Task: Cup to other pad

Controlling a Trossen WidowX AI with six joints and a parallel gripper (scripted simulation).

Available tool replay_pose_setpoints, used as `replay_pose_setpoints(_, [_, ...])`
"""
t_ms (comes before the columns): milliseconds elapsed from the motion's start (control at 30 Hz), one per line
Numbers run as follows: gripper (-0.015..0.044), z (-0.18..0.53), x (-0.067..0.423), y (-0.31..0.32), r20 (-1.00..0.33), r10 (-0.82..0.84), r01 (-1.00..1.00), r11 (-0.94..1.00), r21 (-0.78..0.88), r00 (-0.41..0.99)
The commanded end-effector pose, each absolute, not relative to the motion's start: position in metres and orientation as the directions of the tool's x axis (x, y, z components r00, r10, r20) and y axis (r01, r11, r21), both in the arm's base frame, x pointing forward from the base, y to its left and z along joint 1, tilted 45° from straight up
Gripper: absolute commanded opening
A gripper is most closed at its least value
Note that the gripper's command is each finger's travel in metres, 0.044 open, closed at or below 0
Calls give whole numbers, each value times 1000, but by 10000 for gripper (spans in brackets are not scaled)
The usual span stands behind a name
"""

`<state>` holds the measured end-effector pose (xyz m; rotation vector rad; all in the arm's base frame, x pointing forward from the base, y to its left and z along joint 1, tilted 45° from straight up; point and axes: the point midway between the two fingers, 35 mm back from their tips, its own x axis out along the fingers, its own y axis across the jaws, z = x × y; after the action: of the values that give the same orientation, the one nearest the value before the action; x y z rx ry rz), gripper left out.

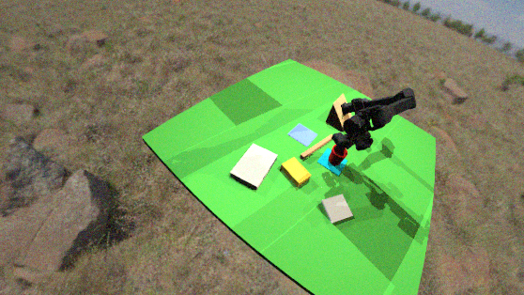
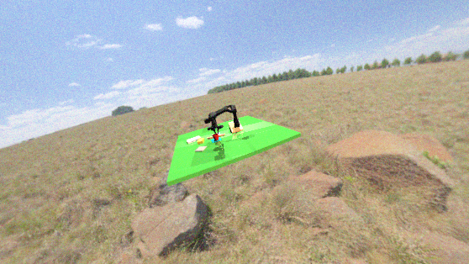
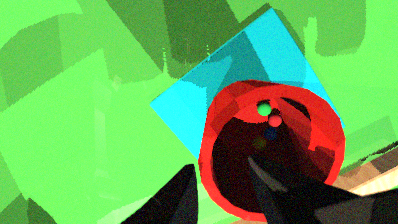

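The red cup (image 1: pixel 337 154) (image 2: pixel 216 136) (image 3: pixel 235 105) stands upright on the cyan pad (image 1: pixel 325 163) (image 3: pixel 200 100). A green marble (image 3: pixel 263 108), a red marble (image 3: pixel 274 120) and a dark blue marble (image 3: pixel 270 133) lie inside it. My gripper (image 1: pixel 340 142) (image 3: pixel 222 168) is right over the cup. One finger is outside the cup's wall and one inside, with gaps to the wall on both sides, so it is open. The pale blue pad (image 1: pixel 302 134) lies bare to the left at the back.
On the green mat (image 1: pixel 282 235) lie a white slab (image 1: pixel 254 165), a yellow block (image 1: pixel 296 171), a grey tile (image 1: pixel 337 209), a wooden stick (image 1: pixel 316 147) close beside the cup, and a tan wedge (image 1: pixel 339 113) behind it. Rocks and grass surround the mat.
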<state>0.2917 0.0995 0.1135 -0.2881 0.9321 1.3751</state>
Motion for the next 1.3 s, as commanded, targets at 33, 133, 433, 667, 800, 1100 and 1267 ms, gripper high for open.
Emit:
replay_pose_setpoints(33, [128,119,293,94,-707,703,-917,227,327,-78])
replay_pose_setpoints(133, [128,122,293,91,-707,703,-917,227,328,-78])
replay_pose_setpoints(433, [180,125,292,88,-703,706,-914,227,336,-83])
replay_pose_setpoints(667, [364,126,292,88,-703,706,-914,227,335,-83])
replay_pose_setpoints(800, [440,131,293,83,-704,705,-915,228,334,-82])
replay_pose_setpoints(1100, [440,152,297,62,-707,703,-915,229,331,-80])
replay_pose_setpoints(1267, [440,164,298,51,-707,702,-916,229,330,-79])
